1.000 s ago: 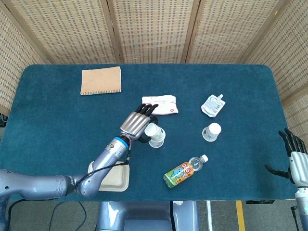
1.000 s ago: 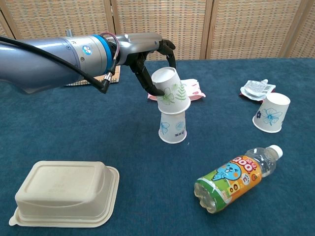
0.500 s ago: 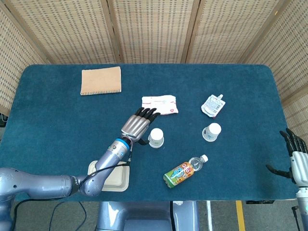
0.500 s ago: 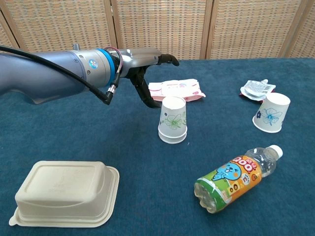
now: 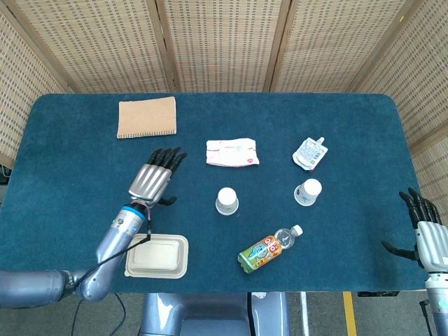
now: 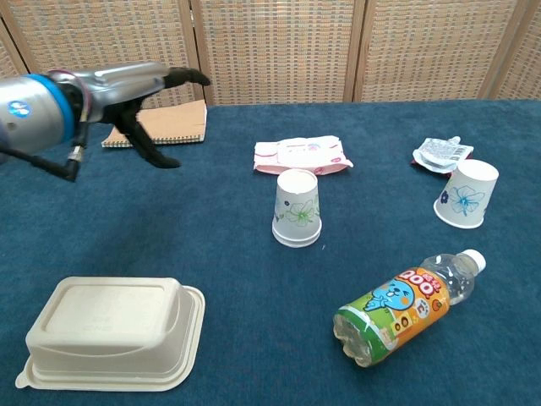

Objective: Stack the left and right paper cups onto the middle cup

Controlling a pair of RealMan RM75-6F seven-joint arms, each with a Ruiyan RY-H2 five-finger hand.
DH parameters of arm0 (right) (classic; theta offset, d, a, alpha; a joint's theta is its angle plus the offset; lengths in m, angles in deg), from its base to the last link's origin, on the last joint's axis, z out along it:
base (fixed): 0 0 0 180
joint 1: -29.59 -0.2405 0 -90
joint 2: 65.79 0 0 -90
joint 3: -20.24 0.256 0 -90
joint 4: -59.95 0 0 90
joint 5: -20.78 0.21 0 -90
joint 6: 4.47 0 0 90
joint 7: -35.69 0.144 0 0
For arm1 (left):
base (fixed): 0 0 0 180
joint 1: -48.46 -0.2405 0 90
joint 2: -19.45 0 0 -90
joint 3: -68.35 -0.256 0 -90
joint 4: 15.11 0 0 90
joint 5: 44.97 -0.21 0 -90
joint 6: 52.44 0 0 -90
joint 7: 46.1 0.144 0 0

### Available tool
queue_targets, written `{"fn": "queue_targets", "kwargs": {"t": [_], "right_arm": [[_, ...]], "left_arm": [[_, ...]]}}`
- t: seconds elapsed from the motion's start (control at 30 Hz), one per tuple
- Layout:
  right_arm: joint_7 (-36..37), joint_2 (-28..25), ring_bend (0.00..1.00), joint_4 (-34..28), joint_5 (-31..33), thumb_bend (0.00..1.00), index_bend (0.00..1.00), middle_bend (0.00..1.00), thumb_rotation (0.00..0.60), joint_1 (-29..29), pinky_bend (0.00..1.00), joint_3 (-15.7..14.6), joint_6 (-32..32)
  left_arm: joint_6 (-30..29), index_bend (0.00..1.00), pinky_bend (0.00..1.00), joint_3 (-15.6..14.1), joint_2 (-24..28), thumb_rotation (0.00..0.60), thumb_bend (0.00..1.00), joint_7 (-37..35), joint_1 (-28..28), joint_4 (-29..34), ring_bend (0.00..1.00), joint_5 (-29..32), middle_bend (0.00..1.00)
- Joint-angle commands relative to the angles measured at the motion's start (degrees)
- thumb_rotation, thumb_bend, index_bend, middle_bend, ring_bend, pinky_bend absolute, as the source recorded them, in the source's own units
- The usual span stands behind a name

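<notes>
Two paper cups stand nested upside down as one stack (image 5: 227,201) (image 6: 297,209) at the table's middle; the outer one bears a green leaf print. A third paper cup (image 5: 308,192) (image 6: 466,194) with a blue flower stands apart to the right, upside down. My left hand (image 5: 152,182) (image 6: 139,89) hovers open, fingers spread, well left of the stack and holding nothing. My right hand (image 5: 423,229) is at the table's right front edge, open and empty; the chest view does not show it.
A beige lidded food box (image 5: 158,256) (image 6: 112,332) lies front left. A plastic bottle (image 5: 269,249) (image 6: 407,305) lies on its side front right. A tissue pack (image 5: 232,152) (image 6: 301,154), a foil pouch (image 5: 309,153) (image 6: 442,153) and a tan notebook (image 5: 146,117) (image 6: 161,124) lie further back.
My left hand set the leaf-print cup down over the middle cup, let go, and drew back to the left. The right hand barely moved.
</notes>
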Motion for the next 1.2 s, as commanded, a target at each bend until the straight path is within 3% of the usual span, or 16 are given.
{"fn": "queue_targets", "kwargs": {"t": [0.03,0.3,0.47,0.63,0.87,1.03,1.2], "right_arm": [[-1.2,0.3,0.0,-0.4,-0.6,0.05,0.09,0.0,0.6,-0.1,0.0,-0.2,0.3],[-4.2,1.0,0.0,-1.4,-1.4,0.05,0.14,0.0,0.6,-0.8,0.0,-0.3,0.2],[-6.4,0.6,0.0,-3.7,-1.6,0.07,0.19,0.0,0.6,-3.3,0.0,1.0,-1.9],[-10.6,-0.1,0.0,-6.7,-0.5,0.09,0.21,0.0,0.6,-7.4,0.0,2.9,-6.2],[-18.2,0.8,0.0,-10.3,5.7,0.11,0.23,0.0,0.6,-15.1,0.0,6.4,-16.2],[-24.7,3.3,0.0,-9.4,13.6,0.15,0.27,0.0,0.6,-21.0,0.0,8.3,-23.7],[-28.6,5.6,0.0,-7.3,18.7,0.17,0.3,0.0,0.6,-24.2,0.0,8.7,-26.8]], "left_arm": [[-7.7,0.0,0.0,-5.3,5.7,0.6,0.24,-2.8,-7.3,4.5,0.0,-6.1,0.0],[-18.4,0.0,0.0,-12.9,12.9,0.6,0.24,-6.6,-18.8,7.6,0.0,-14.3,0.0],[-23.0,0.0,0.0,-15.7,14.8,0.6,0.24,-9.4,-24.8,6.4,0.0,-18.9,0.0],[-24.8,0.0,0.0,-16.2,15.2,0.6,0.24,-12.8,-28.9,4.4,0.0,-21.8,0.0],[-23.6,0.0,0.0,-14.3,16.7,0.6,0.24,-16.3,-31.3,3.1,0.0,-23.2,0.0],[-21.1,0.0,0.0,-13.2,17.1,0.6,0.24,-17.2,-32.0,2.5,0.0,-24.0,0.0],[-20.3,0.0,0.0,-12.4,17.2,0.6,0.24,-17.4,-32.7,2.5,0.0,-25.1,0.0]]}}
